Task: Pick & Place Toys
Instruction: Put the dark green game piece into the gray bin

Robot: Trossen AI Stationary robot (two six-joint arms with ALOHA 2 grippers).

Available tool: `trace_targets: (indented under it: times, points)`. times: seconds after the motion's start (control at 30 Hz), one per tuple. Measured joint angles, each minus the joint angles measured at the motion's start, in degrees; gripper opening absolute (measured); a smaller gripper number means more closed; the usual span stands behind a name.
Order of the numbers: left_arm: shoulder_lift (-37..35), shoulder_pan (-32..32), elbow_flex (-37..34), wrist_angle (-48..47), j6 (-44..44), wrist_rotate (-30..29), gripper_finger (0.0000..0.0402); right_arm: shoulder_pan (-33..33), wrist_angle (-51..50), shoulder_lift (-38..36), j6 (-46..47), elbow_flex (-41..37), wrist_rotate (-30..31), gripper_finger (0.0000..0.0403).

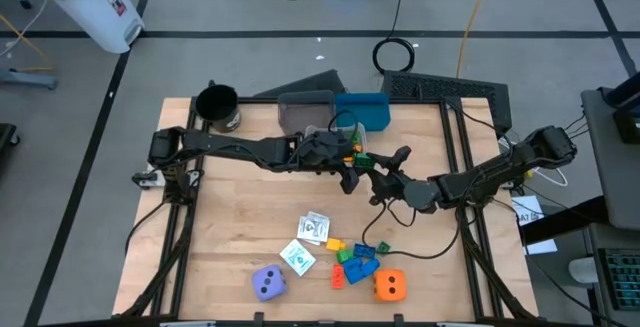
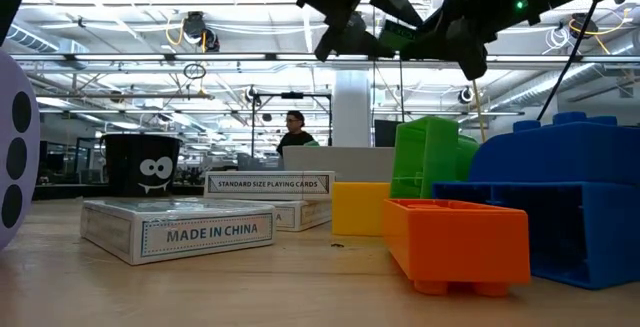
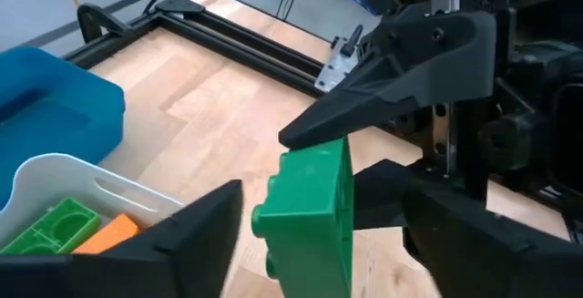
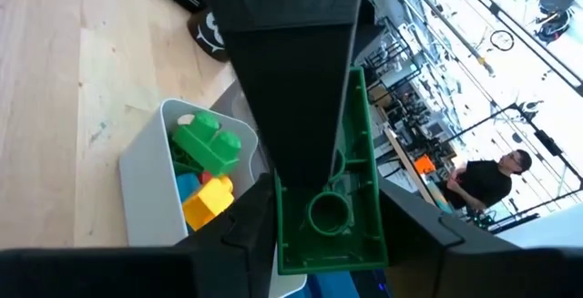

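While the two arms meet above the middle of the table, the right gripper (image 3: pixel 364 143) clamps a green block (image 3: pixel 310 211) between its fingers, holding it in the air just beside the white bin (image 4: pixel 150 189). The left gripper (image 1: pixel 352 174) stands spread on either side of that block, not clamped on it. More blocks (image 4: pixel 208 166) lie in the white bin. Near the table's front edge lie cards (image 1: pixel 306 242), loose blocks (image 1: pixel 355 262), a purple die (image 1: pixel 268 284) and an orange die (image 1: pixel 390 285).

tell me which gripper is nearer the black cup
Left. The left gripper hovers by the white bin, just across from the black cup; the right gripper sits farther out.
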Motion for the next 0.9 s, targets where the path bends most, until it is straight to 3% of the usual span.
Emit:
trace_targets:
  times: [0.3, 0.5, 0.73, 0.9]
  points:
    - [-0.04, 0.15, 0.0, 0.03, -1.07, -0.18, 0.0094, -0.01, -0.4, 0.02, 0.16, 0.01, -0.11, 0.0149]
    - [-0.96, 1.18, 0.0, -1.09, 0.66, 0.95, 0.0094, -0.17, -2.55, -0.01, 15.02, 0.06, -2.23, 0.018]
    - [-4.68, 2.58, -0.14, -6.84, 3.92, 1.05, 0.0094, -1.73, -3.73, -1.48, 25.55, 0.24, -13.59, 0.0233]
    - [-7.51, 3.93, 0.36, -8.18, 5.17, -8.85, 0.0097, -2.0, -11.08, -5.4, 30.08, -0.09, -18.34, 0.0264]
